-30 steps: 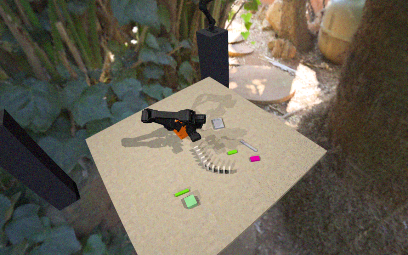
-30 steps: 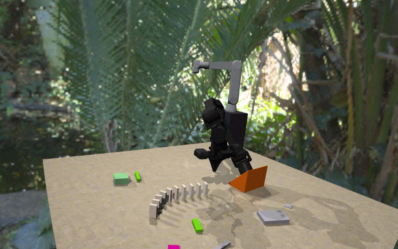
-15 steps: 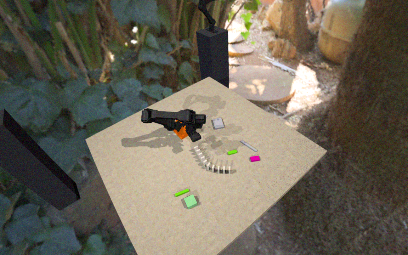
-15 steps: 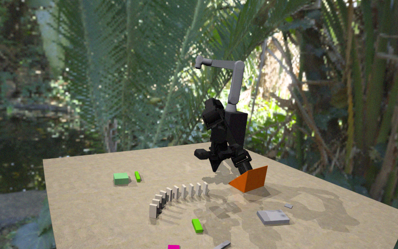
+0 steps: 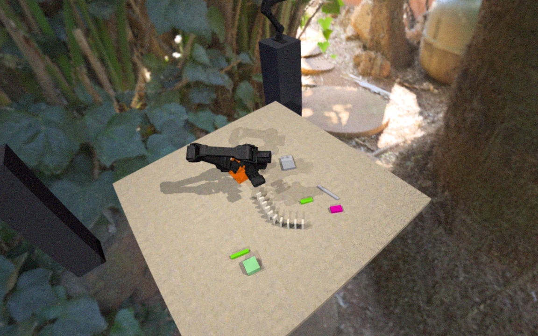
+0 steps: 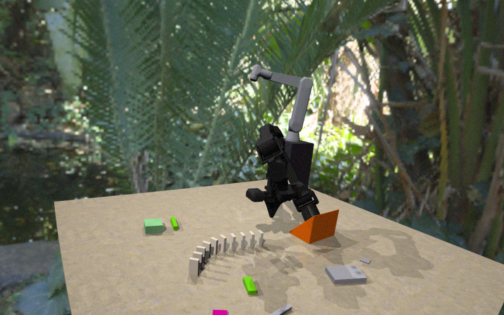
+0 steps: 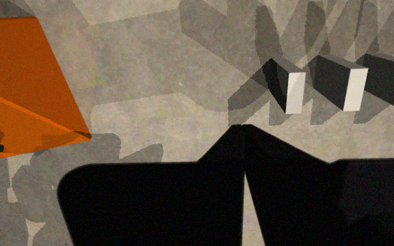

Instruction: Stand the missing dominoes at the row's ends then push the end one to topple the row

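Note:
Several cream dominoes stand upright in a curved row. One end domino (image 5: 258,195) (image 6: 260,238) (image 7: 295,93) is the nearest to my gripper. The other end domino (image 5: 302,224) (image 6: 194,266) stands at the far end of the curve. My gripper (image 6: 271,215) (image 7: 241,134) is shut and empty, its fingertips together. It hangs above the table just beyond the near end of the row, apart from the dominoes. In the top view the arm hides the fingertips. I see no loose domino lying about.
An orange wedge (image 5: 238,172) (image 6: 324,228) (image 7: 19,51) is beside the arm. A grey block (image 5: 287,162) (image 6: 345,274), a grey bar (image 5: 328,192), a lime block (image 5: 306,200) (image 6: 250,285) and a magenta block (image 5: 336,208) lie inside the curve's side. A green block (image 5: 251,265) (image 6: 153,225) and lime bar (image 5: 240,253) lie outside.

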Robot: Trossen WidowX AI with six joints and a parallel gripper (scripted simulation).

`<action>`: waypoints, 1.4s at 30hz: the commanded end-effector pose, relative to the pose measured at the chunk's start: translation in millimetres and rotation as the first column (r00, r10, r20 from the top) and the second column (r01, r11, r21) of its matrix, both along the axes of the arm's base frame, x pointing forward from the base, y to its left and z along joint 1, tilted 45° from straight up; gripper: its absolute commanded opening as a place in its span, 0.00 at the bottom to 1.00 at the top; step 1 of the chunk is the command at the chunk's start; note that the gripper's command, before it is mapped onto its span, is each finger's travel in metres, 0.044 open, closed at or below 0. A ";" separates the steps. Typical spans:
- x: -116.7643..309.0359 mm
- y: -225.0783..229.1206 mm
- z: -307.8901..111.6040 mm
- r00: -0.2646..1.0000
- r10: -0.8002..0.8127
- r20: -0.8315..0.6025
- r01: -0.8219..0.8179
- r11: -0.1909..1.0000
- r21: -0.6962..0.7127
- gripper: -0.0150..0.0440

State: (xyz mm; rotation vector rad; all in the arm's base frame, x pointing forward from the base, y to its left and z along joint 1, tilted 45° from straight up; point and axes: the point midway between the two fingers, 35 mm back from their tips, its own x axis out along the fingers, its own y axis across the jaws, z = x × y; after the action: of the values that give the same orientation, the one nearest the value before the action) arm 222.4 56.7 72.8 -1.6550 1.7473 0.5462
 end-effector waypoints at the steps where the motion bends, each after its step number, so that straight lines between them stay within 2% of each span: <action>1: -0.5 0.3 -0.7 1.000 0.000 -0.004 0.000 1.000 0.004 0.25; 8: -0.2 -1.1 -2.3 1.000 0.000 -0.004 0.000 1.000 0.005 0.25; 13: 2.5 -42.6 -45.2 1.000 0.001 -0.003 -0.001 1.000 0.005 0.25; 16: 0.4 -56.5 -57.4 1.000 0.000 -0.003 0.000 1.000 0.002 0.25; 42: 31.9 -58.6 -52.8 1.000 0.000 -0.001 0.000 1.000 0.003 0.25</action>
State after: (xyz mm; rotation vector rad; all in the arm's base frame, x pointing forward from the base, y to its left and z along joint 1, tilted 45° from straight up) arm 247.5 -0.4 19.2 -1.6484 1.7448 0.5521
